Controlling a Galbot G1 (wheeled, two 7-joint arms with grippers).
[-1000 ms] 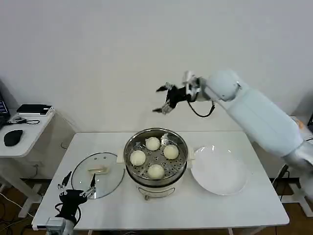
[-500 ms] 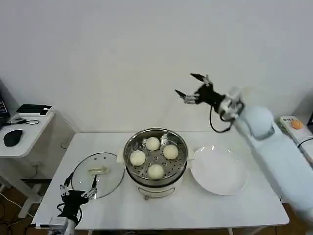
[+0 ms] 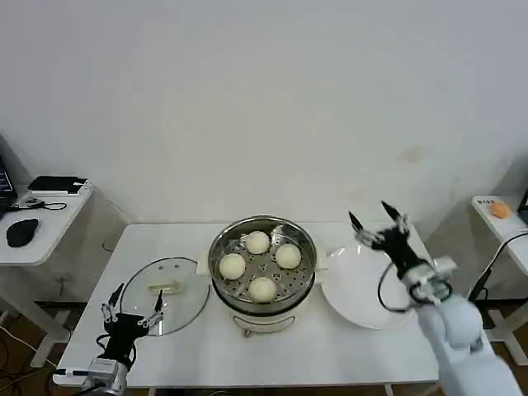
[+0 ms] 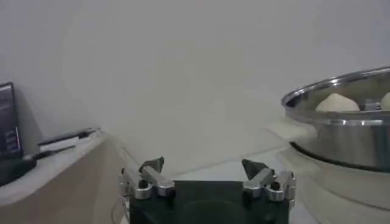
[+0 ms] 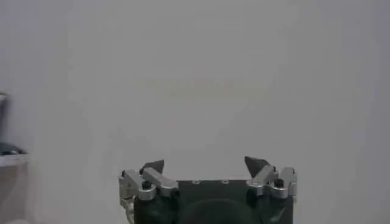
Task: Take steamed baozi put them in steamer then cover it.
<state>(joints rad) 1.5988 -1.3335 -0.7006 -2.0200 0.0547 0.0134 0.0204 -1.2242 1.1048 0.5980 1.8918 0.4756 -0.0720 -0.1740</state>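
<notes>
Four steamed baozi (image 3: 261, 264) already in the steamer (image 3: 263, 269), spread over the perforated floor, none touching; steamer at counter (image 3: 346, 351) centre on its cream pot base. Loading judged done; covering left.

Cover (image 3: 165, 293) flat on the counter just to the left of the steamer, near edge of its metal rim close to the pot's side handle, apart from the steamer rim. Cream handle (image 3: 163, 288) at lid centre, an oblong bar, long axis roughly across the counter, left to right, slightly tilted.

Left gripper (image 3: 131, 309) raised above the front-left counter edge, just in front of the cover's near rim, jaws spread wide, holding nothing. In left wrist view, left gripper (image 4: 205, 172) with both tips parted and empty, steamer wall (image 4: 341, 131) ahead and off to one side, a bun (image 4: 336, 102) peeking over the rim. Lid handle a short way beyond the jaws, toward the wall; reach forward and down needed, jaws to straddle the bar across its short side.

Right gripper (image 3: 379, 221) raised over the far edge of the white plate (image 3: 369, 289), right of the steamer, jaws wide apart and empty. Well apart from the cover, steamer in between. Right wrist view: right gripper (image 5: 205, 167) facing bare wall.

Left arm clearly nearer the cover; likely the one for the lift.
</notes>
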